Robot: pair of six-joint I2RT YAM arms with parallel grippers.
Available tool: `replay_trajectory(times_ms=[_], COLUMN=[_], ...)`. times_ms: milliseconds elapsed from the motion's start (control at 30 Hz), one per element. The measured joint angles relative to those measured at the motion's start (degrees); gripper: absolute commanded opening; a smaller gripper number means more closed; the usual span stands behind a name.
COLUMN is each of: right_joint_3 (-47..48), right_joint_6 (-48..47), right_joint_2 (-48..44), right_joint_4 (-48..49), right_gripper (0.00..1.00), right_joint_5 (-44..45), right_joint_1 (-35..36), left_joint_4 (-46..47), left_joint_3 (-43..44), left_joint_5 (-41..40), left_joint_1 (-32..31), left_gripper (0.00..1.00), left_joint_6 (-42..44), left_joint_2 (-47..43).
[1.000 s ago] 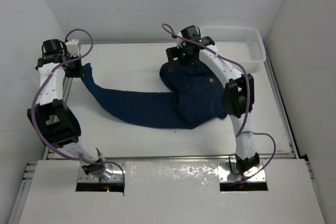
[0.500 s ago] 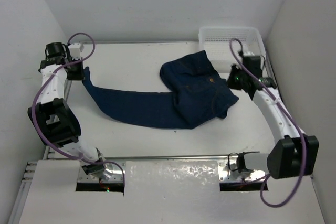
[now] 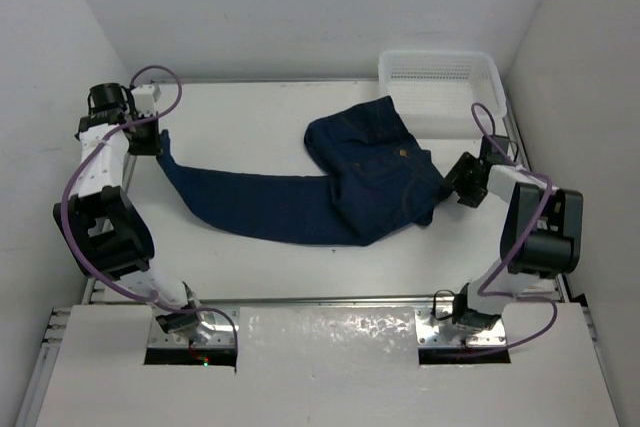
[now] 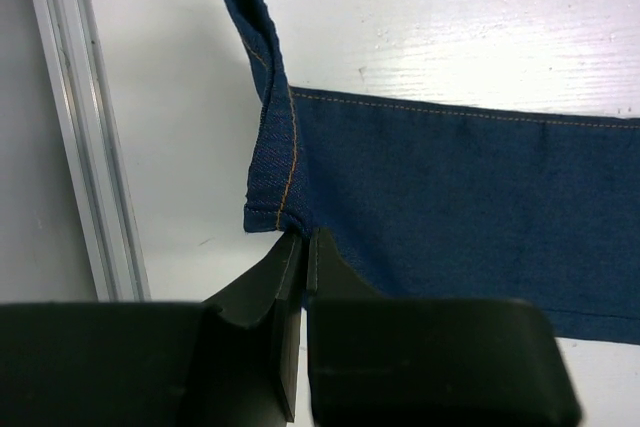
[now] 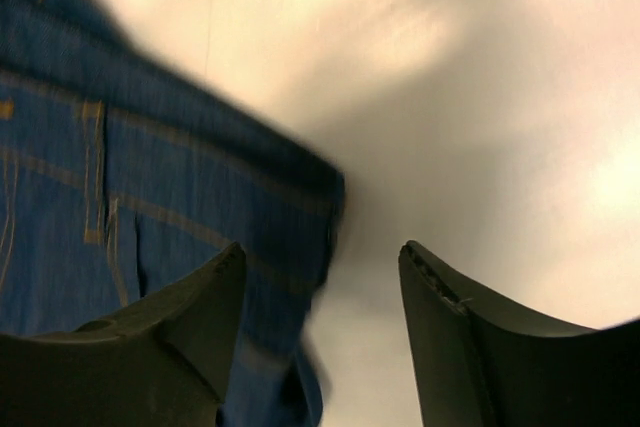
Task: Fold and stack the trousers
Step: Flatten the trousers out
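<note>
White table point(image 3: 250, 117) carries the dark navy trousers point(image 3: 360, 182): one leg runs out toward the left edge, and the waist end lies heaped right of centre, just in front of the mesh basket point(image 3: 440, 82). The left gripper point(image 4: 303, 242) is pinched tight on the very corner of the leg hem point(image 4: 265, 215). So thin a bite could slip free under any pull. The right gripper point(image 5: 320, 247) stands partly spread and empty beside the waist edge. Closing from there, it might catch one layer only, or miss the cloth altogether.
</note>
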Motion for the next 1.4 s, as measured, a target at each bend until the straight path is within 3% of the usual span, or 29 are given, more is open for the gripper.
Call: replay_trajectory(times_ms=[167, 267, 300, 400, 933, 1067, 1267, 1333, 1400], right_joint_3=[4.04, 5.29, 5.31, 5.31, 8.17, 24.5, 76.04, 81.81, 77.66], right_joint_6=[0.79, 0.96, 0.96, 0.81, -0.57, -1.64, 0.79, 3.15, 5.51], right_joint_2=[7.06, 8.96, 9.22, 9.55, 1.18, 4.72, 23.96, 23.56, 17.53], right_joint_4=[3.5, 5.55, 5.88, 5.88, 0.83, -5.79, -8.35, -4.17, 0.04], right_gripper=[0.5, 0.34, 0.19, 0.0, 0.0, 0.0, 0.0, 0.0, 0.0], right_joint_5=[-0.87, -1.22, -1.29, -1.64, -5.22, -5.55, -11.85, -13.81, -14.49], right_joint_1=[-0.46, -0.52, -0.5, -0.55, 1.7, 11.43, 24.06, 24.7, 23.23], left_joint_4=[0.2, 0.39, 0.44, 0.59, 0.79, -0.98, 3.56, 7.39, 12.07], left_joint_3=[-1.03, -1.03, -1.03, -1.03, 1.86, 13.97, 41.4, 47.28, 49.13], left_joint_5=[-0.83, -1.55, -1.68, -1.92, -1.99, -2.1, 0.31, 0.68, 0.63], left_joint_1=[0.0, 0.0, 0.02, 0.22, 3.39, 4.44, 14.05, 18.36, 22.34], left_gripper=[0.0, 0.0, 0.0, 0.0, 0.0, 0.0, 0.0, 0.0, 0.0], left_joint_6=[0.0, 0.0, 0.0, -0.07, -2.27, -4.92, -15.72, -18.56, -20.33], left_joint_2=[0.0, 0.0, 0.0, 0.0, 2.01, 8.04, 15.41, 14.95, 12.66])
